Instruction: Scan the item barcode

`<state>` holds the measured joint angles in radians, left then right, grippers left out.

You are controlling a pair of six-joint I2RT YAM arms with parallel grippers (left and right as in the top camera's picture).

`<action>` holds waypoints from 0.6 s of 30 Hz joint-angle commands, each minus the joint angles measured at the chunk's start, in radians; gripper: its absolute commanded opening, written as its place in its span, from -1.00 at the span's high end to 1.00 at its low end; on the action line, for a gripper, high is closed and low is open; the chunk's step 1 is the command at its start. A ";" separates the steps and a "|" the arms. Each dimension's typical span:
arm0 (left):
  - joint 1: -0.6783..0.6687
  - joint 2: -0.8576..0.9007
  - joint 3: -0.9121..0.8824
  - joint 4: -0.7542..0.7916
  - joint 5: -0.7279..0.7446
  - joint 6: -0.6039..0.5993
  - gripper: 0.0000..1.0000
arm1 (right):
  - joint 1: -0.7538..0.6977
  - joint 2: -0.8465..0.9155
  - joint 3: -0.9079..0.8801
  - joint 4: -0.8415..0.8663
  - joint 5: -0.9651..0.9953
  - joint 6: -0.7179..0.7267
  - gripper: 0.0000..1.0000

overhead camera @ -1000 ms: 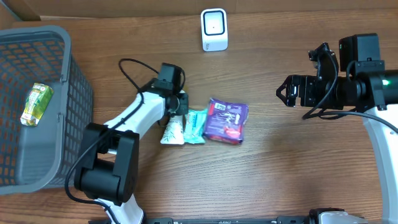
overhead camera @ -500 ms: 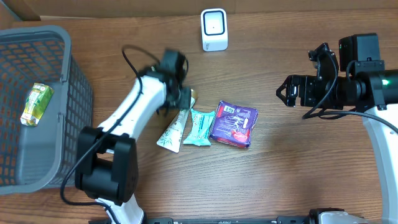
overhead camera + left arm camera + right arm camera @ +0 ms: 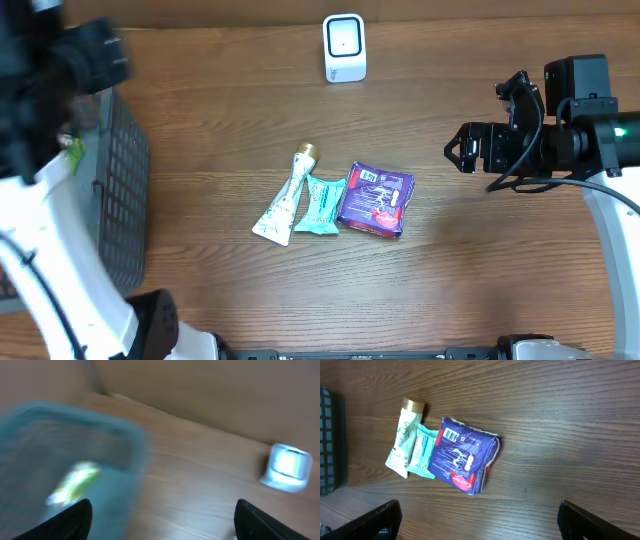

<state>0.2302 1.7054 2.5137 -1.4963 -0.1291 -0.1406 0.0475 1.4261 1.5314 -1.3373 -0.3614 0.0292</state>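
Lying flat mid-bench (image 3: 500, 280), the purple packet (image 3: 375, 198) shows its white barcode patch face-up at the far corner. Its long axis runs roughly front-to-back, and a teal sachet (image 3: 319, 204) touches its left edge. The right claw (image 3: 455, 152), spread and empty, is nearer, off to its right. The left claw (image 3: 162, 522), also spread, hangs by the basket (image 3: 125, 190).

Table (image 3: 500, 280): brown wood grain. Basket (image 3: 125, 200): grey mesh. Scanner (image 3: 344, 47): white. Packet (image 3: 373, 198): purple, white line drawing, red corner. Sachet (image 3: 320, 205): teal. Tube (image 3: 280, 212): white, green leaf print, gold cap.
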 commanded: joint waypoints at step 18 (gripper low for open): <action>0.457 0.129 -0.463 0.258 0.154 0.067 -0.69 | 0.004 -0.004 0.019 0.032 0.005 -0.003 -1.00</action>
<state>0.6872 1.8156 2.1262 -1.2976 0.0021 -0.0959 0.0475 1.4261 1.5314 -1.3136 -0.3614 0.0296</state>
